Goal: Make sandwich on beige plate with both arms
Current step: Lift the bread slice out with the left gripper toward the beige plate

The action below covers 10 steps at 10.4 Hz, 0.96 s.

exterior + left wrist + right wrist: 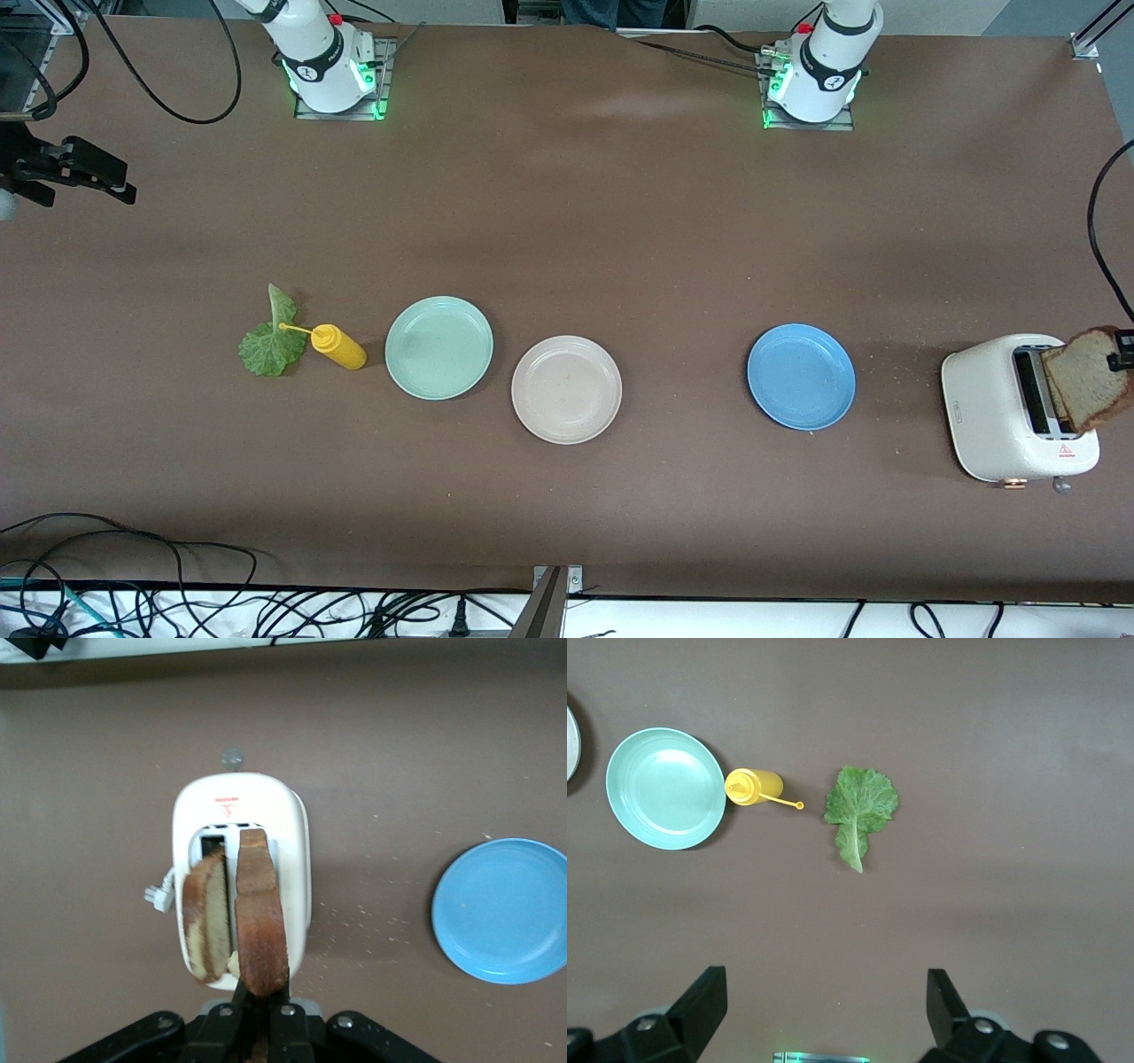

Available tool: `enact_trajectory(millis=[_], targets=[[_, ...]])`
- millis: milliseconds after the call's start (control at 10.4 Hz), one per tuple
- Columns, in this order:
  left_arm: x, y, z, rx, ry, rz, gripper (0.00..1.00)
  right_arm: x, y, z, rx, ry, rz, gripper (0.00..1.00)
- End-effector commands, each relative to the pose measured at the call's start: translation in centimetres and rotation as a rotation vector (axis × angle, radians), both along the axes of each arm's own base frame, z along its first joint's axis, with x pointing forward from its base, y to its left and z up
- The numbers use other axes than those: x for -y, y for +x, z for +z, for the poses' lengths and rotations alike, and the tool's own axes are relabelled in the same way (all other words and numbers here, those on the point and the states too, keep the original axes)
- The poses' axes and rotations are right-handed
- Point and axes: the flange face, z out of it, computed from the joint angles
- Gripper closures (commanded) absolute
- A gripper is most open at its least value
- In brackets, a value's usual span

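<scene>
My left gripper point(263, 992) is shut on a brown, dark-crusted bread slice point(261, 912), held upright just over the white toaster point(292, 815) at the left arm's end of the table. A second slice point(205, 921) sticks out of the toaster's slot beside it. In the front view the held slice point(1085, 377) hangs over the toaster point(992, 408). The beige plate point(567, 390) lies bare near the table's middle. High over the table, my right gripper point(827, 979) is open and holds nothing, looking down on the green lettuce leaf point(862, 806).
A mint green plate point(438, 347) lies beside the beige plate, toward the right arm's end. A yellow mustard bottle point(338, 346) lies between it and the lettuce point(270, 346). A blue plate point(801, 377) sits between the beige plate and the toaster.
</scene>
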Motion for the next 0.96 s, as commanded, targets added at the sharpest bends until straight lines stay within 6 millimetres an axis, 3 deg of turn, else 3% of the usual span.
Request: enact_trajectory(millis=[0, 96, 287, 479, 671, 862], targets=[[5.7, 0.0, 1.0, -0.012, -0.139, 0.180, 1.00, -0.2, -0.3, 0.7, -0.001, 0.016, 0.003, 0.00], [8.9, 0.4, 0.7, -0.024, -0.205, 0.263, 1.00, -0.2, -0.3, 0.7, -0.001, 0.016, 0.003, 0.00], [17.3, 0.8, -0.2, -0.071, -0.248, 0.345, 1.00, -0.2, -0.3, 0.7, -0.001, 0.016, 0.003, 0.00], [25.6, 1.9, -3.9, -0.137, -0.341, 0.451, 1.00, -0.2, -0.3, 0.7, -0.001, 0.016, 0.003, 0.00], [32.5, 3.2, -5.1, -0.088, -0.513, 0.584, 1.00, -0.2, -0.3, 0.7, -0.001, 0.018, 0.003, 0.00], [39.8, 3.1, -9.8, -0.115, -0.559, 0.617, 1.00, -0.2, -0.3, 0.7, -0.001, 0.018, 0.003, 0.00]])
